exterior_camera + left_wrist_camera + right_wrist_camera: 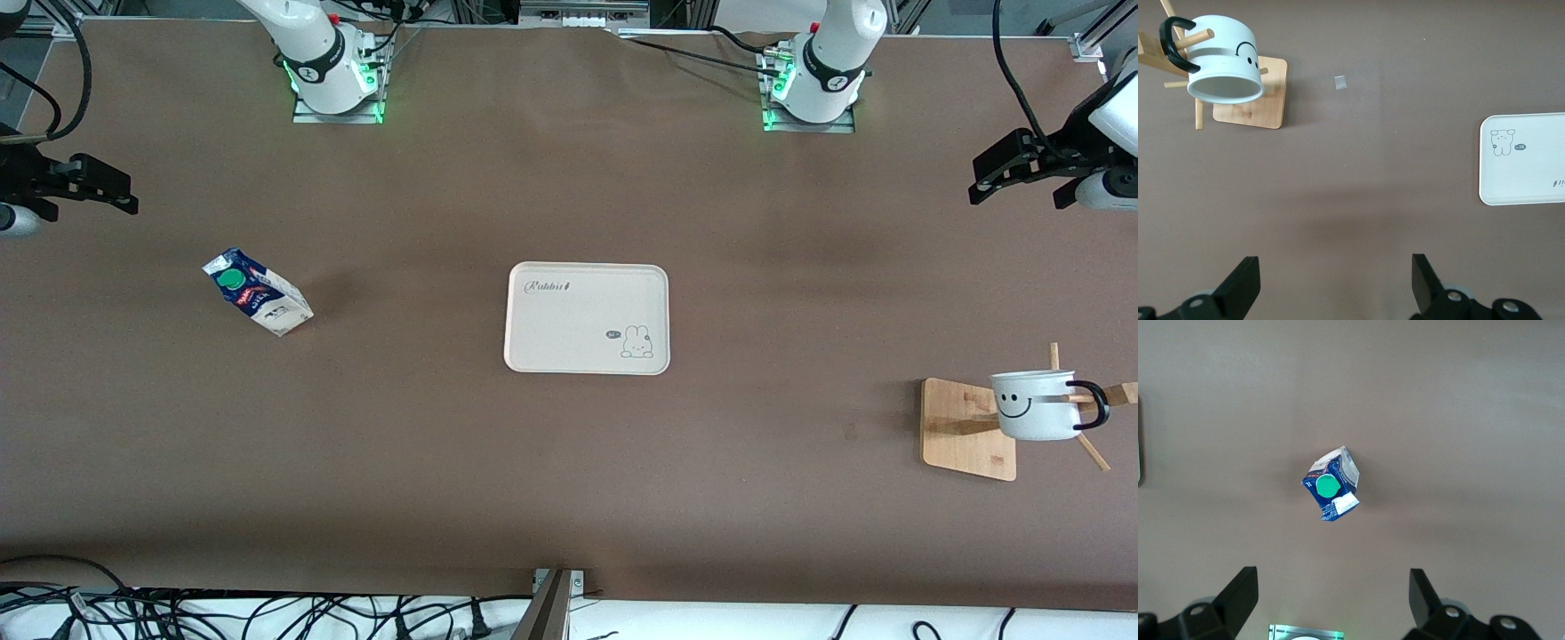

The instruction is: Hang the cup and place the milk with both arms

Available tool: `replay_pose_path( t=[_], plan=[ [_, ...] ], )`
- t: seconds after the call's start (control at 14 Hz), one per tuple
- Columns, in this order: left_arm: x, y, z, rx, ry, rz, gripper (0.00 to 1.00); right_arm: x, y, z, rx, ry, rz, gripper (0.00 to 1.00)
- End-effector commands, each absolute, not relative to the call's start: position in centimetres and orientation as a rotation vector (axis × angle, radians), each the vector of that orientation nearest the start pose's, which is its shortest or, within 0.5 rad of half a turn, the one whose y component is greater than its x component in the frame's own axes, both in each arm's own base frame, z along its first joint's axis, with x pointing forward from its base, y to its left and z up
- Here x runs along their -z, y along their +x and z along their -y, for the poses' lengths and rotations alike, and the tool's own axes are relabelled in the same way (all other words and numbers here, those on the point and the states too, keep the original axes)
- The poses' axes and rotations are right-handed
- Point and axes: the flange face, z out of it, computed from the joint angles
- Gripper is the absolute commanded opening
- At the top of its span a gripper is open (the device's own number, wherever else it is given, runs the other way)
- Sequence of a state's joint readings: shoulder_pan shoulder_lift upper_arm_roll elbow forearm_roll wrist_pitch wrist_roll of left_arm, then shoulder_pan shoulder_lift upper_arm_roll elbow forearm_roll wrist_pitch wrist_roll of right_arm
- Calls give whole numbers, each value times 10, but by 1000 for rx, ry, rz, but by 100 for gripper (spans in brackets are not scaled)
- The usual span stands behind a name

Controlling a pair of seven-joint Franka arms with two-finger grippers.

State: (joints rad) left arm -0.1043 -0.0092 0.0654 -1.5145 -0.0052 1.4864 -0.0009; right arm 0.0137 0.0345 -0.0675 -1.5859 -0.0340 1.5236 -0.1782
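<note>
The white smiley-faced mug is being carried by a wooden peg rack, well clear of the left gripper's spread fingers. The light, crushable blue-and-white gable-top milk carton is being left standing on the brown surface ahead of the right gripper's spread fingers; its flat sides are being judged the best hold.

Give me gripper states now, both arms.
Left gripper: open, empty, over bare table near the mug on its rack.
Right gripper: open, empty, above the milk carton.

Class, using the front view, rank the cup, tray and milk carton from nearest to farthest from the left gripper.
From the open left gripper:
1. Cup, hanging on the wooden rack at the left arm's end.
2. Tray, mid-table.
3. Milk carton, toward the right arm's end.
</note>
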Motion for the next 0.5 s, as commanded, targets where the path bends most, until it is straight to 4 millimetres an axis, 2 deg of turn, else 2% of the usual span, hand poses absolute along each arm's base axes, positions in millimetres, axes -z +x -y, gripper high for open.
replay_pose_path(
  t=[0.0,0.43],
  plan=[
    [-655,540,22,-48,-3142,-36,100,-596,556,32,-134,-3159,187,100],
    [-648,540,23,-97,-3123,33,100,-596,554,33,-153,-3154,189,100]
  ],
)
